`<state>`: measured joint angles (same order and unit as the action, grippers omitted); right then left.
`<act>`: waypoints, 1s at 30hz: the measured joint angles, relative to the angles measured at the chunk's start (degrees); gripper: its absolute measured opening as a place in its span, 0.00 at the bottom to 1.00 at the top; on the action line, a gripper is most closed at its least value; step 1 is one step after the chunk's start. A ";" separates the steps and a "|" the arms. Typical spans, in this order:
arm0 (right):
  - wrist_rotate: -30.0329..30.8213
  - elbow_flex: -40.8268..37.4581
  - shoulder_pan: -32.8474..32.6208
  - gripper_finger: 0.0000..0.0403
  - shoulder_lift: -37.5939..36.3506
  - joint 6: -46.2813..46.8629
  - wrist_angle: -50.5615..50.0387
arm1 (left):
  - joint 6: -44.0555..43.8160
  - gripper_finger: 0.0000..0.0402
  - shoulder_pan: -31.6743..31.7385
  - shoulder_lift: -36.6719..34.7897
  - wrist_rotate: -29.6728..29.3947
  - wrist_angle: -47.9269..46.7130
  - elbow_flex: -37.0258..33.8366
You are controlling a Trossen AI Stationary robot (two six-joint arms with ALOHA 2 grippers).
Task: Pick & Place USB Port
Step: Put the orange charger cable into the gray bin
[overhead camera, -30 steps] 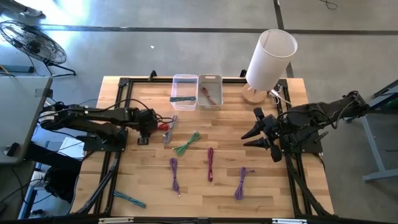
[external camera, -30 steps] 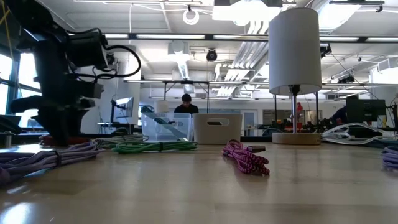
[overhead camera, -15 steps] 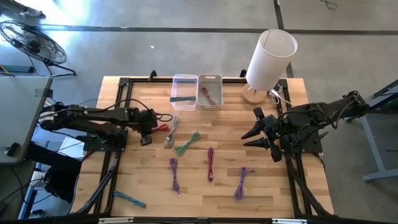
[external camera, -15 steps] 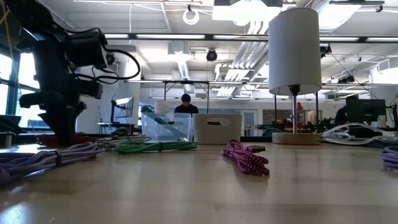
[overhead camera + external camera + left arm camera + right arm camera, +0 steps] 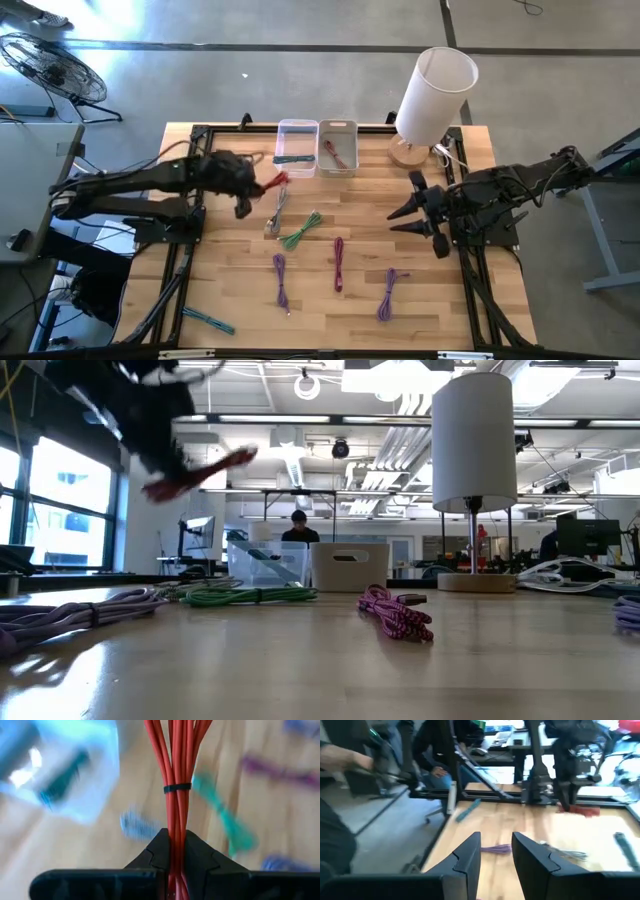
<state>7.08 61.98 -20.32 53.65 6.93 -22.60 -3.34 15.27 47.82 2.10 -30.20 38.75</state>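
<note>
A red USB cable bundle [image 5: 273, 184], bound by a black tie [image 5: 177, 787], is up in the air in my left gripper [image 5: 250, 188], which is shut on it near the table's left side, just short of the clear bin [image 5: 297, 147]. The low view shows the red bundle [image 5: 203, 472] high above the table. The clear bin holds a teal cable; the white bin [image 5: 338, 146] beside it holds a reddish one. My right gripper [image 5: 408, 211] hovers open at the table's right side, touching nothing. My left gripper pinches the red bundle between its two fingers [image 5: 156, 851], on the strands [image 5: 176, 840] below the black tie. The fingers lie across the bundle. It is lifted clear of the table, and its free end sticks out past the fingertips toward the bins.
On the table lie a grey cable [image 5: 277, 208], a green one [image 5: 300, 230], two purple ones [image 5: 281, 278] [image 5: 388, 292], a magenta one [image 5: 338, 262] and a teal one [image 5: 208, 320] near the near-left corner. A white lamp [image 5: 432, 95] stands at the far right corner.
My left gripper, shut on the red bundle, has risen from the table and moved a little toward the far edge and the bins. The bundle, which lay on the wood beside the grey cable, now hangs clear of the table. The right arm has kept still.
</note>
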 joint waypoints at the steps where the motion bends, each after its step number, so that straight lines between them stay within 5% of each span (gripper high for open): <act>1: 0.88 0.00 0.00 0.25 0.01 -0.86 0.04 | -0.02 0.06 -0.01 -1.04 0.30 1.94 0.64; 9: 13.94 0.00 0.04 0.26 0.44 -10.52 5.82 | 2.17 0.06 -4.00 -5.81 1.83 28.92 1.09; 16: 15.13 0.00 1.35 0.26 3.38 -18.86 16.17 | 5.15 0.06 -8.50 -2.93 1.22 43.08 1.07; 24: 12.18 0.00 6.35 0.26 3.72 -14.22 17.80 | 6.65 0.06 -11.69 1.30 0.82 53.81 1.07; 30: 8.88 0.00 8.76 0.38 3.72 -10.00 17.78 | 6.56 0.06 -12.05 4.73 2.14 56.94 1.07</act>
<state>15.96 61.98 -11.55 57.36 -3.07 -4.82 3.22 3.22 52.55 4.24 26.74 39.81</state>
